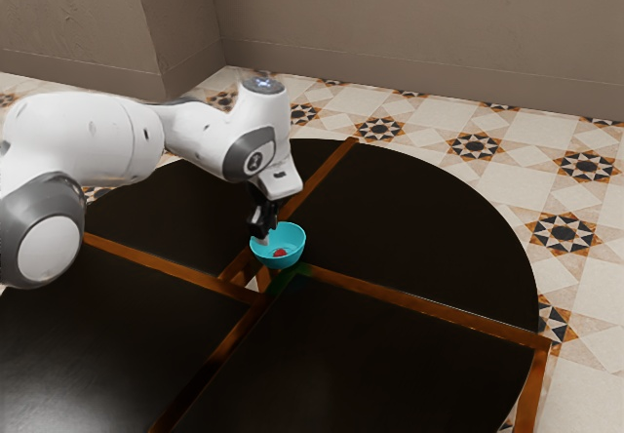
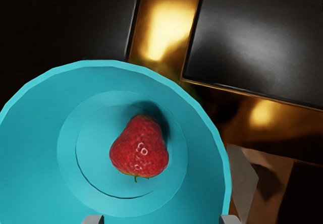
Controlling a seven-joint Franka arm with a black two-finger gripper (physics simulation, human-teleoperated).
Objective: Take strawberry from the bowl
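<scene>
So the gripper (image 1: 265, 236) is open, its two fingertips standing well apart with nothing held between them. It's down at the bowl (image 1: 291, 256), over the rim on the exterior view's left, though I honestly can't tell if it's touching. The bowl is a plain turquoise one, sitting upright, and the strawberry (image 2: 140, 148) is in there, lying on the bottom, a bit off centre. Red all over, couple of shiny spots, tiny green bit of stem poking out at one edge, dark shadow beside it. Pose-wise, the arm (image 1: 112, 136) comes in from the exterior view's left, runs across above the table, then bends at the wrist so the hand (image 1: 281, 181) points down, leaning slightly. Bowl's near where the wooden strips (image 1: 429, 303) meet on the round dark table (image 1: 429, 228). Past that it's patterned floor tiles (image 1: 475, 146) and a plain brownish wall (image 1: 390, 33)
</scene>
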